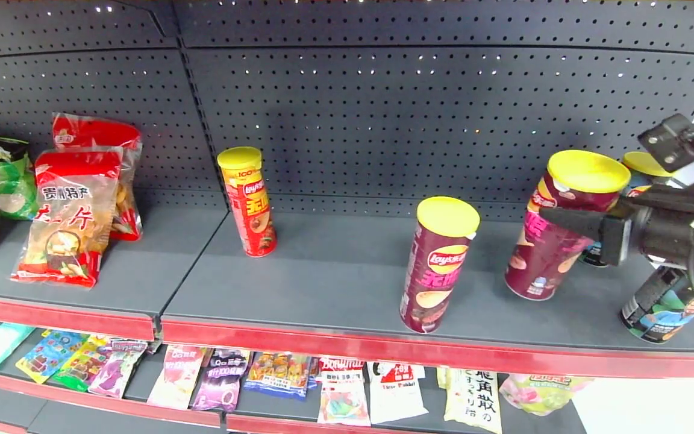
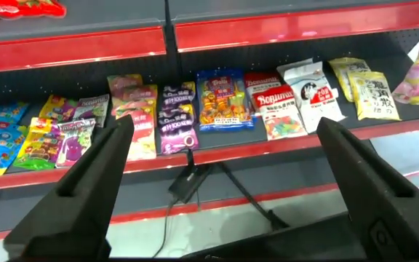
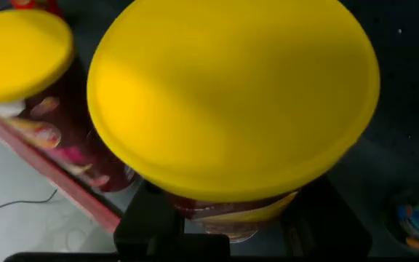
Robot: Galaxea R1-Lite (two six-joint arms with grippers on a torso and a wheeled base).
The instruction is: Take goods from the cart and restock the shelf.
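One maroon can [image 1: 534, 259] pinched by right pincer [image 1: 555, 217], far finger hidden — left pincer [image 2: 225, 124] spread.

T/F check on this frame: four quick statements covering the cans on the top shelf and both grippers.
1. The red chip can stands upright on the upper shelf. True.
2. The right gripper grips a tilted maroon chip can. True.
3. The left gripper is shut on a snack bag. False: its fingers are spread open and hold nothing.
4. The second maroon chip can, near the shelf's front edge, lies on its side. False: it stands upright.
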